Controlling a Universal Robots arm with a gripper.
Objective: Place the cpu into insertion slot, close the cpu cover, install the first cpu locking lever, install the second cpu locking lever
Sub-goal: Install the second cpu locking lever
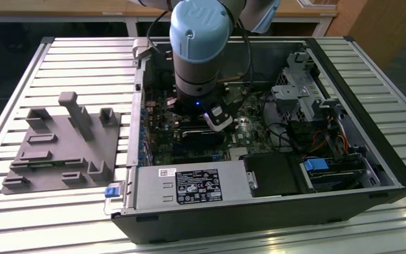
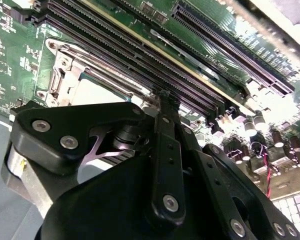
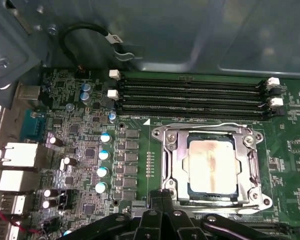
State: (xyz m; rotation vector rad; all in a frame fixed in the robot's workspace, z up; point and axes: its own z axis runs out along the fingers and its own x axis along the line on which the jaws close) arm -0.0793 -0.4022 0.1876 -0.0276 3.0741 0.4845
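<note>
The cpu [image 3: 212, 165], a pale square chip, lies flat in the motherboard socket; the second wrist view shows part of the cpu [image 2: 97, 92]. The cpu cover [image 3: 174, 162], a silvery frame, lies down around it with the chip showing through its window. A thin wire locking lever [image 3: 205, 125] runs along the socket edge beside the memory slots. My gripper [image 3: 162, 196] hovers just off the socket edge farthest from those slots, its black fingers [image 2: 166, 135] pressed together with nothing between them. In the exterior view my gripper [image 1: 219, 123] reaches down into the open computer case.
Memory slots [image 3: 190, 95] lie close behind the socket. The grey power supply box [image 1: 188, 188] sits at the case's near edge, with drive cages and cables [image 1: 308, 100] at the exterior view's right. A grey parts fixture [image 1: 62, 145] stands on the slatted table at that view's left.
</note>
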